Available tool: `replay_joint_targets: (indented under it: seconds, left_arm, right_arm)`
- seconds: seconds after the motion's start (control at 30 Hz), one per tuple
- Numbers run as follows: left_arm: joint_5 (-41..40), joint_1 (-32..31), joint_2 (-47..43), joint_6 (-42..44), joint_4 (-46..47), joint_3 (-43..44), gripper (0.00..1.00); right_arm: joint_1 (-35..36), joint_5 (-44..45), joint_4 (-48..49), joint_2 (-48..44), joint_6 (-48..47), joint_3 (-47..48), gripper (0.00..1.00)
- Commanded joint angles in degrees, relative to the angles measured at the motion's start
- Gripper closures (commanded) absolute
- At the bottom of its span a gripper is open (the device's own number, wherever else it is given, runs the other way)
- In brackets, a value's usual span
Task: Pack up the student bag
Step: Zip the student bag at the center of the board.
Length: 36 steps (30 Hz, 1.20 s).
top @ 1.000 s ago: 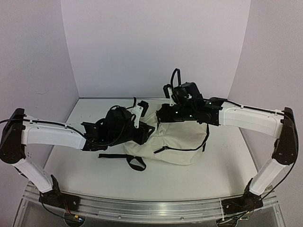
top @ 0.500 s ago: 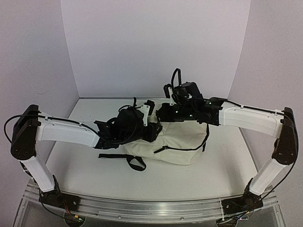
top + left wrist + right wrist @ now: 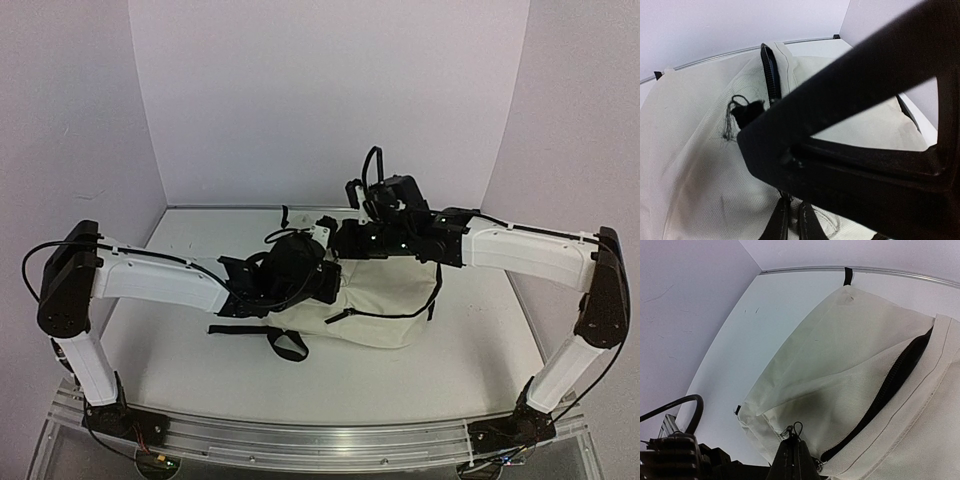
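While R fingers (image 3: 790, 460) clamp student bag (image 3: 385, 300) fully closed, L fingers (image 3: 782, 226) pinch its fabric; inside unseen.

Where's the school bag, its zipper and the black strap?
student bag (image 3: 390, 310), top view, on the cream front panel.
zipper (image 3: 892, 377), right wrist view, on the middle of the black teeth.
strap (image 3: 290, 346), top view, on the looped near end.

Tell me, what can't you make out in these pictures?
- Top view: left gripper tips hidden beneath its own wrist.
- Left wrist view: blurred black frame covers much of the student bag.
- Right wrist view: bag's inside dark behind its zipper; right edge crops it.
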Motion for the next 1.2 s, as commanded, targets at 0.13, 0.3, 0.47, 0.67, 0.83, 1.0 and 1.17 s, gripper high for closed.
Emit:
replay_joint_targets:
  seconds: [0.13, 0.3, 0.47, 0.67, 0.83, 1.0, 1.17]
  left_arm:
    - [-2.3, -1.8, 0.6, -0.1, -2.7, 1.6, 1.00]
    - [0.5, -2.7, -1.7, -1.0, -5.0, -0.8, 1.00]
    - [4.5, -2.7, -5.5, -1.5, -5.1, -5.6, 1.00]
    - [6.1, -2.6, -7.0, -2.2, -8.7, -8.2, 1.00]
    - [7.8, -2.7, -7.5, -2.2, -9.3, -9.7, 0.99]
    - [7.5, -2.7, -7.1, -2.3, -9.7, -10.4, 1.00]
    - [7.8, -2.7, -8.0, -2.7, -9.9, -11.3, 1.00]
  right_arm:
    - [-0.1, 5.0, 10.3, -1.4, 0.2, 1.5, 1.00]
    - [-0.6, 15.3, 10.3, -1.8, -0.8, 2.4, 1.00]
    - [-3.0, 17.8, 10.3, -0.7, 0.0, 4.1, 1.00]
    - [-4.0, 19.1, 11.8, 0.1, 1.0, 4.5, 1.00]
    - [-4.3, 18.4, 14.1, -0.6, 1.9, 3.8, 1.00]
    - [-4.3, 16.8, 15.8, -1.8, 1.8, 3.4, 1.00]
    - [-4.7, 17.0, 15.8, -0.5, 0.8, 3.9, 1.00]
